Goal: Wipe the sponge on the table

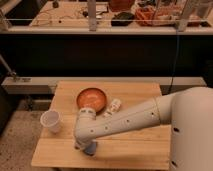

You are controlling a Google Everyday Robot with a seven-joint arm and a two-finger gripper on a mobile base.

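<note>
The gripper (83, 144) is low over the light-wood plank table (135, 150); whether the sponge is clamped cannot be told.

High camera looks down over table (135, 147); gripper (88, 146) lower centre.
</note>
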